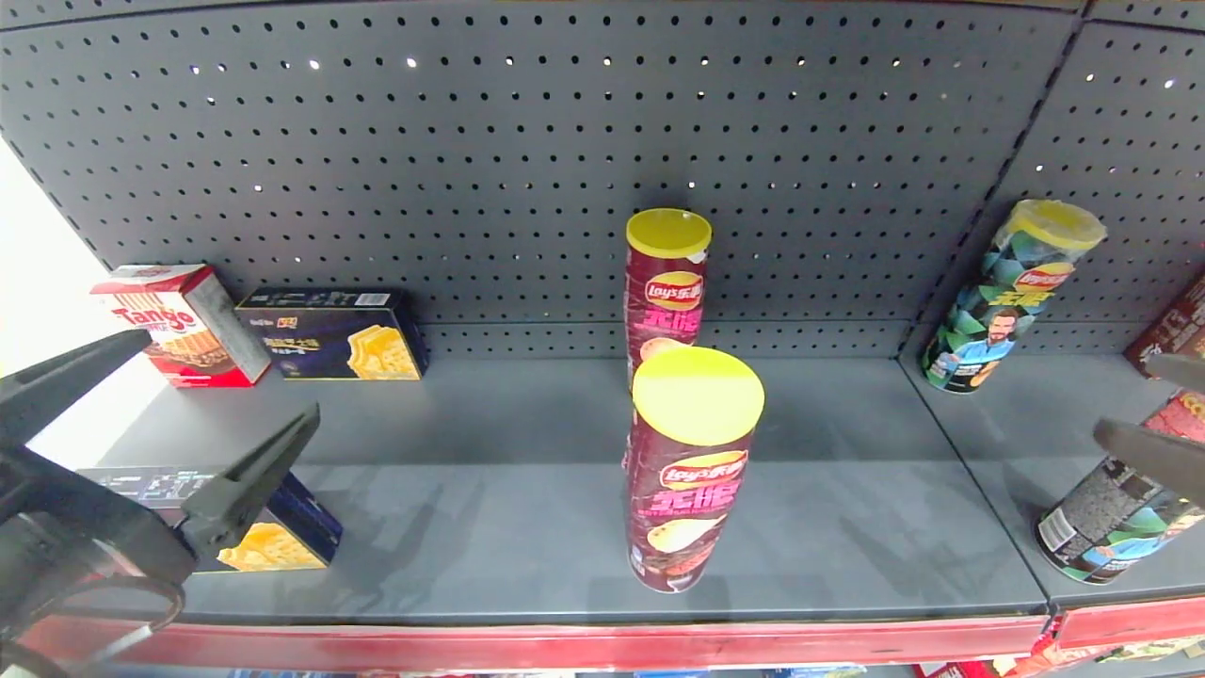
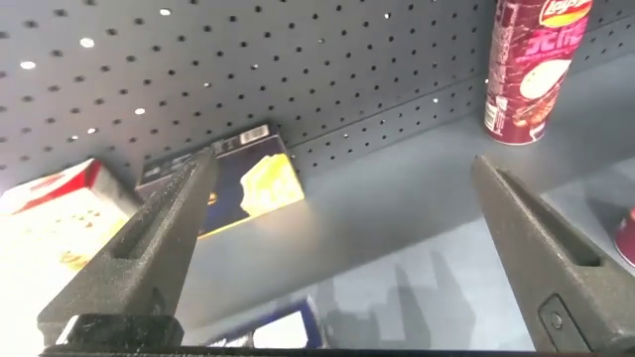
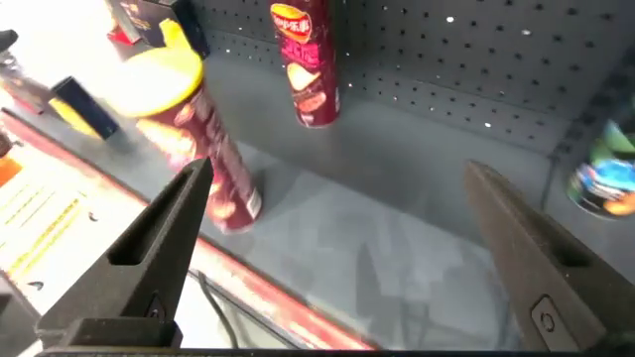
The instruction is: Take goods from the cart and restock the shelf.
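Note:
Two maroon chip cans with yellow lids stand upright mid-shelf, one at the back (image 1: pixel 666 282) and one near the front (image 1: pixel 690 476). A dark blue cracker box (image 1: pixel 273 541) lies at the front left of the grey shelf (image 1: pixel 490 471), partly behind my left gripper (image 1: pixel 165 428). That gripper is open and holds nothing; in its wrist view the left gripper (image 2: pixel 342 164) faces another blue box (image 2: pixel 233 183). My right gripper (image 1: pixel 1163 414) is open and bare at the right edge. Between the right gripper (image 3: pixel 337 171) fingers, the front can (image 3: pixel 198 129) and back can (image 3: pixel 308 64) stand farther off.
A red wafer box (image 1: pixel 179 325) and a blue cracker box (image 1: pixel 334 334) stand at the back left. In the right bay a teal can (image 1: pixel 1012 297) stands near the pegboard; another can (image 1: pixel 1116 523) sits at the front. A red strip (image 1: pixel 565 645) edges the shelf.

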Robot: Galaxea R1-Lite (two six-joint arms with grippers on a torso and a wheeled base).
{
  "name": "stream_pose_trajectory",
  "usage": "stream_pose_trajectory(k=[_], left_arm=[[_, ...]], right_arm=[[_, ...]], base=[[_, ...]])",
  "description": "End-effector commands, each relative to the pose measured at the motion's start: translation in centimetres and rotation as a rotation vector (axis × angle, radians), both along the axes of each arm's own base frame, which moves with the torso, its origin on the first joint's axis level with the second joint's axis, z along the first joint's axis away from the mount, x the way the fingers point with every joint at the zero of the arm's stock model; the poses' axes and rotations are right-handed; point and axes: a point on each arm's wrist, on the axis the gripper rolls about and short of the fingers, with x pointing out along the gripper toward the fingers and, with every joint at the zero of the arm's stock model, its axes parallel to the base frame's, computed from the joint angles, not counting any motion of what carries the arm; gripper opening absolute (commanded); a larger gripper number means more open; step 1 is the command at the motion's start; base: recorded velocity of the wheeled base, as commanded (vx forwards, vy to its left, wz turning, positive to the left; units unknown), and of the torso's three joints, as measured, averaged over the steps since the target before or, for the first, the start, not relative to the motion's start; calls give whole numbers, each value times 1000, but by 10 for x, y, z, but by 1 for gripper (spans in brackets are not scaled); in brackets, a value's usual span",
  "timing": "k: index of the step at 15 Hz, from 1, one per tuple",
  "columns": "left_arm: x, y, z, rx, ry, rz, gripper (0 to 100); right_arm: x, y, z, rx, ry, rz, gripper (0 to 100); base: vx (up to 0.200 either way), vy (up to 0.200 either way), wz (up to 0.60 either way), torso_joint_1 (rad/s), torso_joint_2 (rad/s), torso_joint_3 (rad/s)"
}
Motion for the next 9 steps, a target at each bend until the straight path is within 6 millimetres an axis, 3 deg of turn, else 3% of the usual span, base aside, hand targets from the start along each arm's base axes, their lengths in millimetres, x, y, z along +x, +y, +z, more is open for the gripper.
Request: stream_pose_trajectory(k=[1, 3, 4, 7, 9], left_arm=[[-15, 8, 3, -19, -35, 1, 100], [-26, 13, 1, -15, -33, -6, 100], [-41, 21, -6, -15, -30, -14, 100], [-79, 41, -38, 11, 11, -14, 100], [-112, 59, -70, 73, 25, -7, 100]], right_arm=[[-37, -28, -10, 35, -51, 0, 100], [-53, -39, -22, 40, -59, -1, 100], [-65, -48, -31, 41, -60, -3, 100], [-88, -65, -62, 53, -79, -7, 100], [-102, -75, -95, 53, -79, -1, 100]], base=[[0, 0, 0, 0, 0, 0], [0, 0, 0, 0, 0, 0], [0, 0, 0, 0, 0, 0], [0, 0, 0, 0, 0, 0], [0, 0, 0, 0, 0, 0]])
